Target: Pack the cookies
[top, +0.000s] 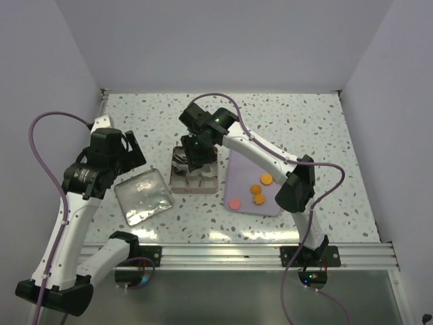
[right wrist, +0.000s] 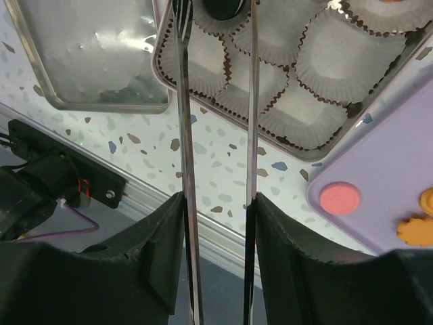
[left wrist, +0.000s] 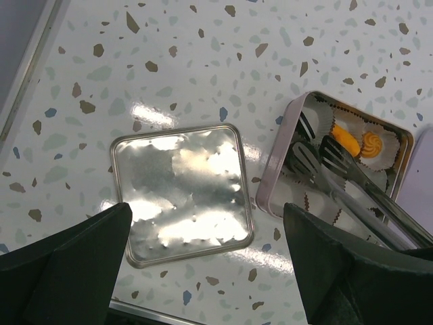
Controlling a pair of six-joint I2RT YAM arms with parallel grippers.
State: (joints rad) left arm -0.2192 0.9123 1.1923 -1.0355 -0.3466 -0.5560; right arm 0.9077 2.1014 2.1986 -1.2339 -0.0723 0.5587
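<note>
My right gripper (right wrist: pixel 218 210) is shut on a pair of metal tongs (right wrist: pixel 184 135), which reach over the pink tin (right wrist: pixel 298 150) of white paper cups (right wrist: pixel 342 57). A black cookie (right wrist: pixel 220 7) sits in a cup between the tong tips, which stand apart. Two orange cookies (left wrist: pixel 346 141) lie in cups in the tin. On the purple tray (top: pixel 250 169) are three orange cookies (top: pixel 266 179) and a pink one (top: pixel 235 203). My left gripper (left wrist: pixel 206 230) hangs open above the silver lid (left wrist: pixel 183 193), holding nothing.
The lid (top: pixel 142 196) lies flat just left of the tin (top: pixel 174 184). The tray lies right of the tin. A metal rail (top: pixel 230 256) runs along the table's near edge, and white walls close in the back and sides.
</note>
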